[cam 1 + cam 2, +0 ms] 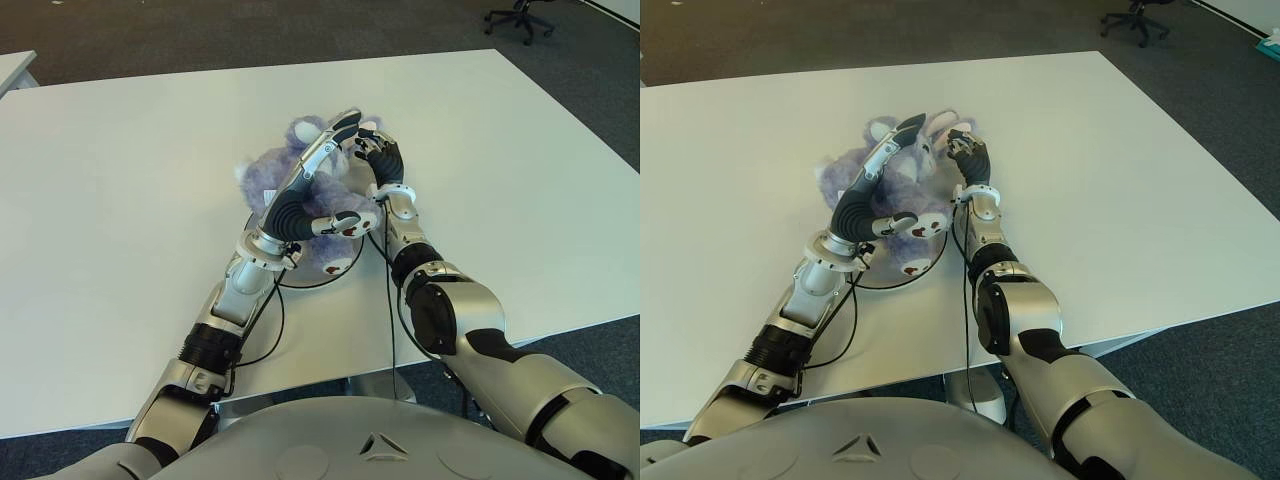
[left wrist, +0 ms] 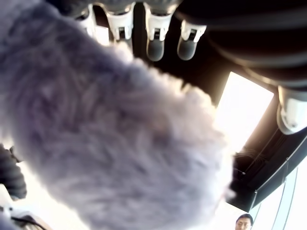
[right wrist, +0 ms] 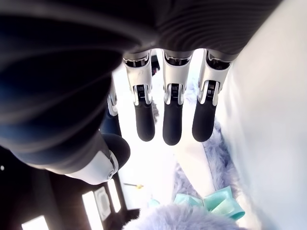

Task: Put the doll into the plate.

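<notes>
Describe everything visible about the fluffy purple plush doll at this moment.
The fluffy purple plush doll has long lavender fur, long ears, pale paw pads with dark red marks, and a teal ribbon bow visible in the right wrist view. It lies over the dark-rimmed plate on the white table. The left hand stretches across it; the right hand is at its right side.

My left hand (image 1: 880,180) lies across the doll (image 1: 902,205), which sits on the plate (image 1: 883,281); my right hand (image 1: 971,160) touches its right side.
</notes>
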Tool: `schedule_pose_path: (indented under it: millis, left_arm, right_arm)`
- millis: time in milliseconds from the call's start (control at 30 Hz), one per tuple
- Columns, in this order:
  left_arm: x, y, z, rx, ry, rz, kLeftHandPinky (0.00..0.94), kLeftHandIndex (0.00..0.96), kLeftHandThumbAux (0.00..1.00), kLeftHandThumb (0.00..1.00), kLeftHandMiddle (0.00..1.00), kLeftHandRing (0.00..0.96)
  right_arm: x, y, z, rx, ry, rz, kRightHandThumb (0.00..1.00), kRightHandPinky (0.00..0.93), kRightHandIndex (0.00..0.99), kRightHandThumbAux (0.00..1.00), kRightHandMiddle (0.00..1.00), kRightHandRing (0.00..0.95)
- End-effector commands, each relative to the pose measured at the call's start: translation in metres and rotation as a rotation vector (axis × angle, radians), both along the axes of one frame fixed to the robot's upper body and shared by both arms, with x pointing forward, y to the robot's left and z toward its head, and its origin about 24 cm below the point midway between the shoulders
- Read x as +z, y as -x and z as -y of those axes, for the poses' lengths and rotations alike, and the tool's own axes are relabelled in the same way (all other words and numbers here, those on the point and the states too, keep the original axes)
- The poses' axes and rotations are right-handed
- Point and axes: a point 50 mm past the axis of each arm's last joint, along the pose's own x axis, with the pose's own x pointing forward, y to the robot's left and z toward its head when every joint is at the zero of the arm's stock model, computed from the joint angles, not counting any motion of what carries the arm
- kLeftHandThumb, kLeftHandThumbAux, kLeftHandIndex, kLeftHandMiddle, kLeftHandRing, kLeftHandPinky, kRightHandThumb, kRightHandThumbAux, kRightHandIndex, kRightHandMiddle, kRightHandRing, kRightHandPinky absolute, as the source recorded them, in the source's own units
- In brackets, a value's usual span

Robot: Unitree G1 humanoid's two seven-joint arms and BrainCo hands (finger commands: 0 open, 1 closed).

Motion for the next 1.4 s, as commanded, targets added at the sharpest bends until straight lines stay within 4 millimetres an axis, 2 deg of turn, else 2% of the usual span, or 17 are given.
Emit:
schedule_pose_path:
  millis: [33,500,800,1000,1400]
  left_arm:
    - [-0.019,0.003,-0.012,0.063,-0.027,-0.114,0.000,0.000,0.365,0.114,0.003,0.000]
    - [-0.016,0.001,-0.027,0.135,-0.033,-0.109,0.000,0.000,0.337,0.131,0.012,0.000]
    - [-0.009,0.005,-0.043,0.184,-0.052,-0.094,0.000,0.000,0.319,0.159,0.000,0.000]
    - [-0.006,0.007,-0.049,0.214,-0.050,-0.072,0.000,0.000,0.279,0.104,0.000,0.000]
    - [-0.002,0.006,-0.067,0.258,-0.010,-0.057,0.000,0.000,0.218,0.078,0.000,0.000]
  right_arm:
    - [-0.062,0.038,-0.007,0.000,-0.042,-0.276,0.699,0.275,0.398,0.738,0.224,0.225]
    - [-0.064,0.040,-0.006,0.010,-0.017,-0.277,0.697,0.230,0.398,0.738,0.185,0.183]
    - [-0.065,0.040,-0.005,0.014,-0.003,-0.283,0.697,0.245,0.398,0.737,0.186,0.185]
    - [-0.065,0.040,-0.004,0.017,0.010,-0.287,0.694,0.260,0.398,0.736,0.189,0.194]
    - [-0.066,0.040,-0.003,0.020,0.025,-0.289,0.691,0.258,0.398,0.738,0.193,0.199]
